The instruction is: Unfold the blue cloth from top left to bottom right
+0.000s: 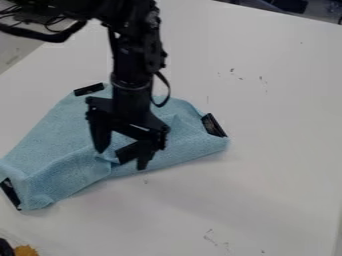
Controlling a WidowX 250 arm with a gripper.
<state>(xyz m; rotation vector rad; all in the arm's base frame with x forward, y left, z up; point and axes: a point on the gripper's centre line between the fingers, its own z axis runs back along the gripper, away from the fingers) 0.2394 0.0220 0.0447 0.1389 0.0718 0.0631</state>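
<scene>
Well, the blue cloth [63, 132] lies rumpled on the white table [267, 150], spreading from the middle of the view out to the edge at 8 o'clock. The black arm [132, 65] comes in from the top edge at about 11 o'clock and hangs down over the cloth. At its lower end, the gripper [122, 159] is open, its two fingers spread well apart, one toward 9 o'clock and the other toward 5. Between them shows a dark patch [127, 152], apparently part of the cloth (black on black, so a bit of squinting is needed), and whether either finger touches the fabric I cannot tell.

Three more black patches sit at the cloth's margins: an upper patch [89, 89] at 11 o'clock from its middle, a right-hand patch [214, 125] at 3 o'clock, and a lower patch [10, 192] at 8 o'clock. Folds run across the cloth below the gripper, toward 8 o'clock, where the fabric bunches near the lower patch.

Down at 7 o'clock, in the corner of the view, an orange-yellow thing [25, 250] is beside a black one [5, 247]. Dark cables [50, 35] loop at 11 o'clock.
</scene>
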